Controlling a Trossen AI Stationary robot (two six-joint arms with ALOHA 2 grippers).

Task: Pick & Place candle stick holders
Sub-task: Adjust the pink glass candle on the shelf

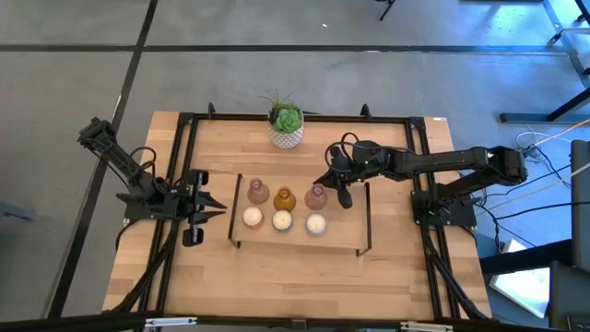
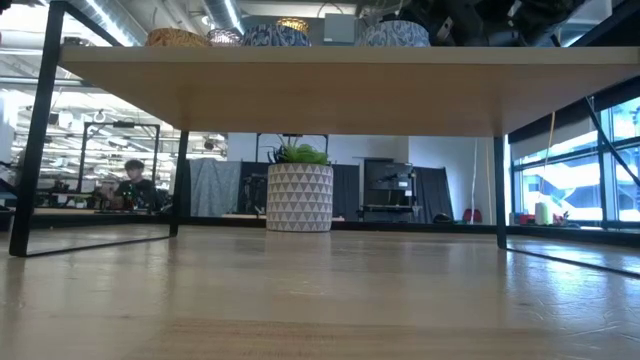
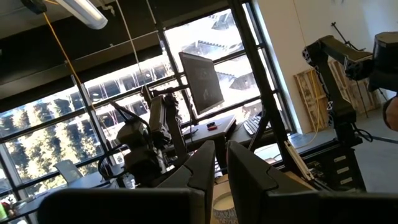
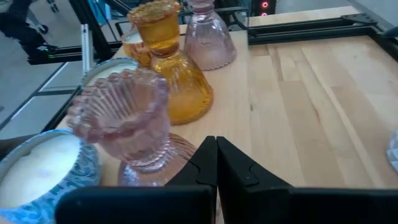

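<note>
We're looking at six candle stick holders sitting on a small raised shelf point(image 1: 359, 242) in the middle of the worktop point(image 1: 396, 277), two rows of three. Back row: pink holder point(image 1: 258, 193), amber holder point(image 1: 284, 198), 2nd pink holder point(image 1: 316, 195). Front row: three low cream-white ones point(image 1: 282, 220), which in the right wrist view are showing blue patterned sides on two and orange-brown sides on the left one. The pink ones are ribbed glass w/ a beaded rim and flared foot, the amber one same shape, so top-heavy and prob easy to tip.

The right gripper point(image 1: 343, 195) is hovering just beside the 2nd pink holder, on the side away from the amber one, fingers fully closed and holding nothing. In its wrist view the closed tips are pointing at that holder's foot point(image 4: 149, 163).

IMO the step in hand is nudging that pink one into line with closed fingers. To do it well we're thinking: keep the fingers shut, push at the foot rather than the rim, and be going gently, bc the amber holder and a cream one are sitting right next to it.

The left gripper point(image 1: 210, 208) is waiting off the shelf's left end, nearly closed, nothing in it. Plant pot point(image 1: 287, 129) is standing well behind the shelf, not our concern.
</note>
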